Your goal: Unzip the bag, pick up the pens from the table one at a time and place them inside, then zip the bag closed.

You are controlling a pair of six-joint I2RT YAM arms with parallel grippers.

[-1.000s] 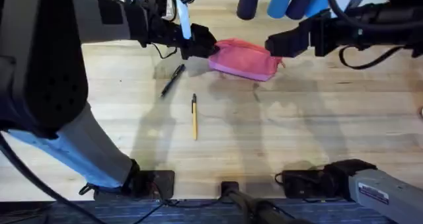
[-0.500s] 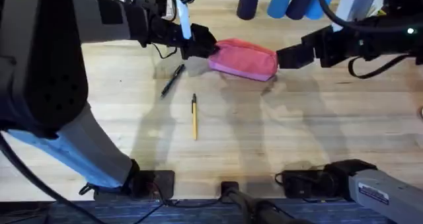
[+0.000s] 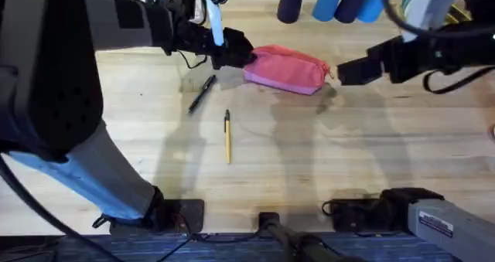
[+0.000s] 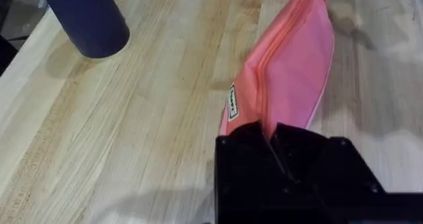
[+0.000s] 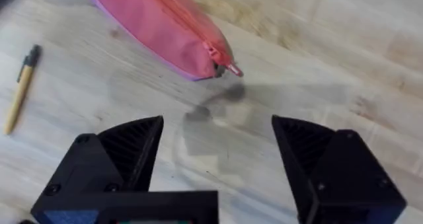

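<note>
The pink pencil pouch (image 3: 285, 69) lies on the light wooden surface (image 3: 348, 154) toward the far middle, its long axis running left to right. The left gripper (image 3: 232, 53) sits at the pouch's left end; in the left wrist view its black jaws are pressed together on the fabric at that end, right by the zipper line (image 4: 274, 49), though the exact spot pinched is covered by the gripper body. A small label on the pouch (image 4: 232, 102) is too small to read. The right gripper (image 3: 348, 70) hangs just off the pouch's right end, apart from it. In the right wrist view its 2 jaws stand wide apart with nothing between them, and the zipper pull (image 5: 228, 68) sticks out of the near end of the pouch; the zipper looks closed there, but the far end is cut off. The black pen (image 3: 203, 93) lies slanted on the surface just in front of the left gripper, and the yellow-tan pen (image 3: 227, 136) lies nearer, roughly lengthwise. Dark and blue cylinders (image 3: 325, 1) stand at the far edge, their tops cut off.
</note>
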